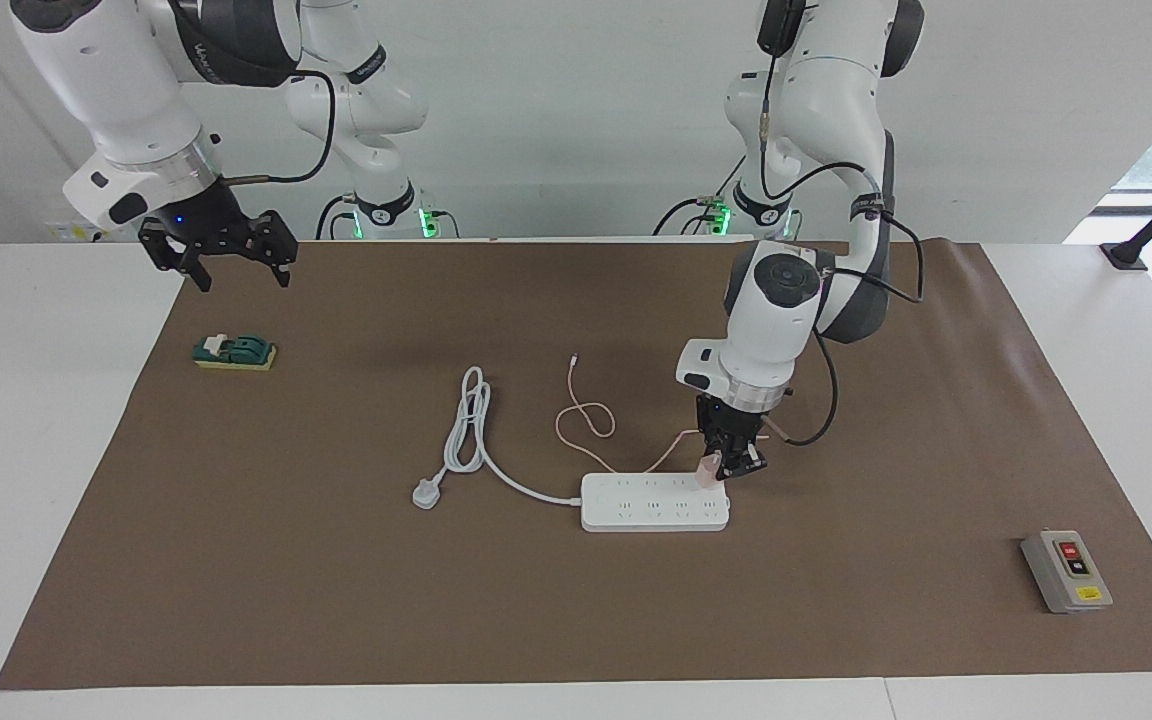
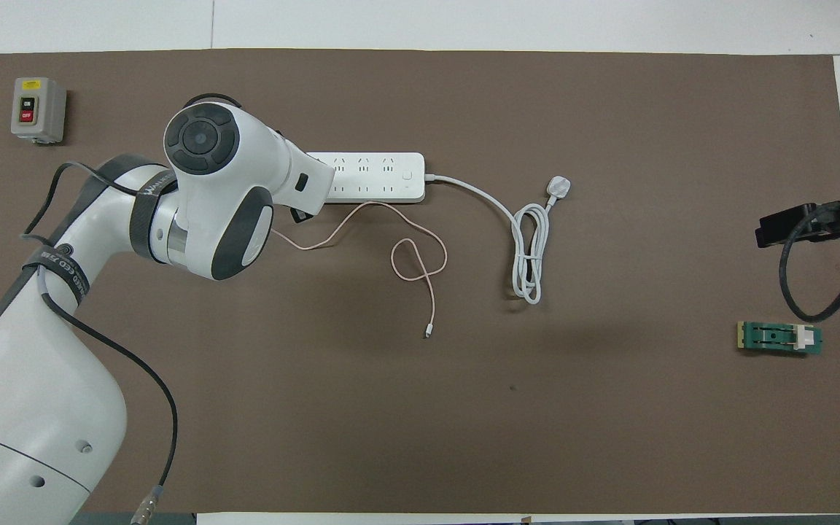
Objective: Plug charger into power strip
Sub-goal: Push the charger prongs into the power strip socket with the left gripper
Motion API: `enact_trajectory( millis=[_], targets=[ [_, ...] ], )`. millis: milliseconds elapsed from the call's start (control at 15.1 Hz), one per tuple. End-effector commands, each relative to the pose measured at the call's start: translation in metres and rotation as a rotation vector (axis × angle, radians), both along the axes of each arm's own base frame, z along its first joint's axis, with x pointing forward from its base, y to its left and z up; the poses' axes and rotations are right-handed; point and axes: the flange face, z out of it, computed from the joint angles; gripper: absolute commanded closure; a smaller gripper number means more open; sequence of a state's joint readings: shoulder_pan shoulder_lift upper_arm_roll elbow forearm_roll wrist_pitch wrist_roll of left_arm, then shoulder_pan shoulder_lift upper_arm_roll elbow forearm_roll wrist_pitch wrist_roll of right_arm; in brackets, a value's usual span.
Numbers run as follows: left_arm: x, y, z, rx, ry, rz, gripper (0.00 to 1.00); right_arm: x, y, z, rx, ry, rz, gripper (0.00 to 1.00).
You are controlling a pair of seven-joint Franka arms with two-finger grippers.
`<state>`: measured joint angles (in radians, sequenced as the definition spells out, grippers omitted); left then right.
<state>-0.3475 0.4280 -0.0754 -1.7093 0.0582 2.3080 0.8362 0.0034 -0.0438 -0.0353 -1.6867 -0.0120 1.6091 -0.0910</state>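
The white power strip (image 1: 654,502) lies flat mid-table, also in the overhead view (image 2: 380,177), where the left arm covers one end. My left gripper (image 1: 726,468) is shut on the pale-pink charger (image 1: 708,469) and holds it at the strip's end toward the left arm, touching or just above the row of outlets nearer the robots. The charger's pink cable (image 1: 584,418) loops across the mat nearer the robots (image 2: 420,262). My right gripper (image 1: 232,262) waits open, raised over the mat at the right arm's end.
The strip's thick white cord and three-pin plug (image 1: 427,493) lie toward the right arm's end. A green switch block (image 1: 234,352) sits below the right gripper. A grey switch box (image 1: 1066,571) stands at the left arm's end, farther from the robots.
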Motion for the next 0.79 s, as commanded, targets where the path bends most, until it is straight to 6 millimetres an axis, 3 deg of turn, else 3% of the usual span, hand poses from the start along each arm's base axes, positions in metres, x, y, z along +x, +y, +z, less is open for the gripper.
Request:
enact_trajectory(
  millis=[0, 396, 462, 726],
  targets=[
    [-0.006, -0.001, -0.008, 0.056, 0.006, -0.011, 1.00, -0.008, 0.001, 0.001, -0.015, 0.005, 0.003, 0.00],
    [-0.001, 0.001, -0.005, 0.063, 0.006, -0.017, 1.00, -0.010, 0.002, 0.000, -0.013, 0.016, 0.005, 0.00],
    [0.004, 0.002, -0.015, 0.076, 0.030, -0.016, 1.00, -0.010, 0.002, 0.000, -0.015, 0.016, 0.003, 0.00],
    [0.020, -0.002, -0.025, 0.088, 0.045, -0.077, 1.00, -0.010, 0.001, 0.000, -0.013, 0.017, 0.001, 0.00]
  ],
)
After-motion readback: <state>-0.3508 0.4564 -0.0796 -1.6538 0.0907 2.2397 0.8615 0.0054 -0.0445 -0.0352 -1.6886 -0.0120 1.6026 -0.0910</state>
